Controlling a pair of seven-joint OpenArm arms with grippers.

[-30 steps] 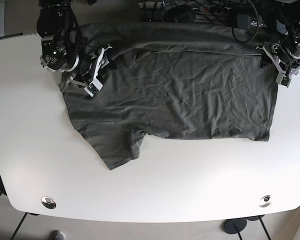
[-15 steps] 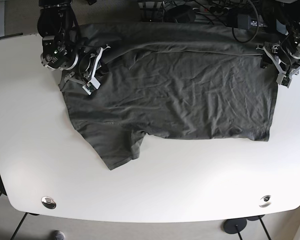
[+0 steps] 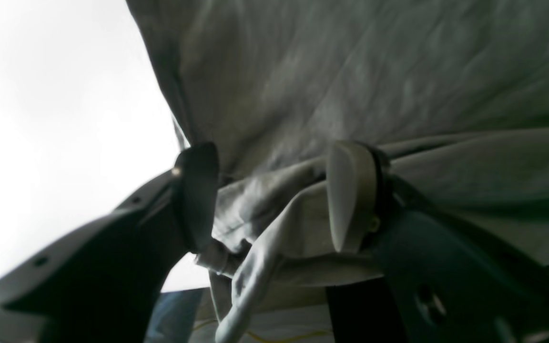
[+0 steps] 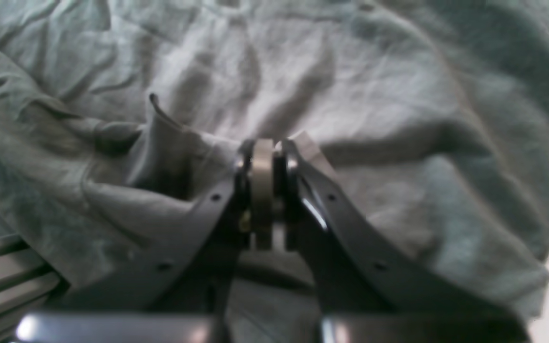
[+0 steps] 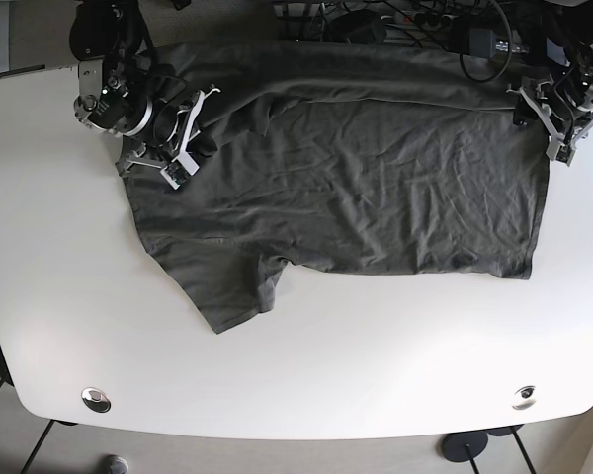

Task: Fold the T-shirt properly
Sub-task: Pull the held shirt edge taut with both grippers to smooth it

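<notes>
A dark grey T-shirt lies spread on the white table, one sleeve pointing toward the front edge. Its far part is folded over along the back. My right gripper is at the shirt's back-left corner. In the right wrist view it is shut, with a raised fold of the shirt at its tips. My left gripper is at the shirt's back-right corner. In the left wrist view it is open, with bunched shirt fabric between its jaws.
Cables and a power adapter lie behind the table's back edge. Two round metal fittings sit near the front edge. Bare white table surrounds the shirt at the front and left.
My right gripper has moved up a little. My left gripper has shifted slightly toward the back.
</notes>
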